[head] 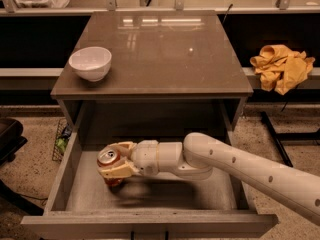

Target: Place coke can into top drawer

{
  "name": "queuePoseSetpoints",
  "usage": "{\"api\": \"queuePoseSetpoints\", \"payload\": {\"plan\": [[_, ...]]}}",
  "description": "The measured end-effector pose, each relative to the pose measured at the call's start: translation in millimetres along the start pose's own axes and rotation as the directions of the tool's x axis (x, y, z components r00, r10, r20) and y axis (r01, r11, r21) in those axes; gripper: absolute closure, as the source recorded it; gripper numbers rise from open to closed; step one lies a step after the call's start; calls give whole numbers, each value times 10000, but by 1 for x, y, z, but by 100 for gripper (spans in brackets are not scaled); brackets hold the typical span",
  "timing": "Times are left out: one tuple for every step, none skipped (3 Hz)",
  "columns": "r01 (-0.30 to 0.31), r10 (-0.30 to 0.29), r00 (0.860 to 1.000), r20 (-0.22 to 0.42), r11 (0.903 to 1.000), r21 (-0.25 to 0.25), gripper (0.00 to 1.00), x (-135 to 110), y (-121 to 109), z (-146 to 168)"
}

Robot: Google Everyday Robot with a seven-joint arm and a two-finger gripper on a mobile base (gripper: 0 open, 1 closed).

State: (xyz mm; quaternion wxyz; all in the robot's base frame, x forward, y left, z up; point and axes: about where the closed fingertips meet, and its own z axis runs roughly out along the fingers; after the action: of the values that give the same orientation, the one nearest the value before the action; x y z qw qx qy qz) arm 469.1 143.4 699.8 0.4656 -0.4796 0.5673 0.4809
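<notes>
The coke can [108, 160] is red with a silver top and stands upright at the left of the open top drawer [150, 198], low over or on its pale floor. My gripper [114, 161] reaches in from the right on the white arm and its cream fingers [120, 170] are opening around the can's sides. The drawer is pulled out from under the cabinet top, with grey wood-grain walls.
A white bowl [90, 62] sits at the left on the brown cabinet top [160, 49]. A yellow cloth [281, 66] lies on a shelf to the right. A dark chair edge [7, 139] is at the far left on the floor.
</notes>
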Motion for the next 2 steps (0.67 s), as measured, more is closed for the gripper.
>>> {"api": "queuePoseSetpoints", "payload": {"plan": [[7,-6,10000,2,10000,-36,36,0,1,1],[13,-13,10000,5,10000,-70,12,-1,2,3]]}}
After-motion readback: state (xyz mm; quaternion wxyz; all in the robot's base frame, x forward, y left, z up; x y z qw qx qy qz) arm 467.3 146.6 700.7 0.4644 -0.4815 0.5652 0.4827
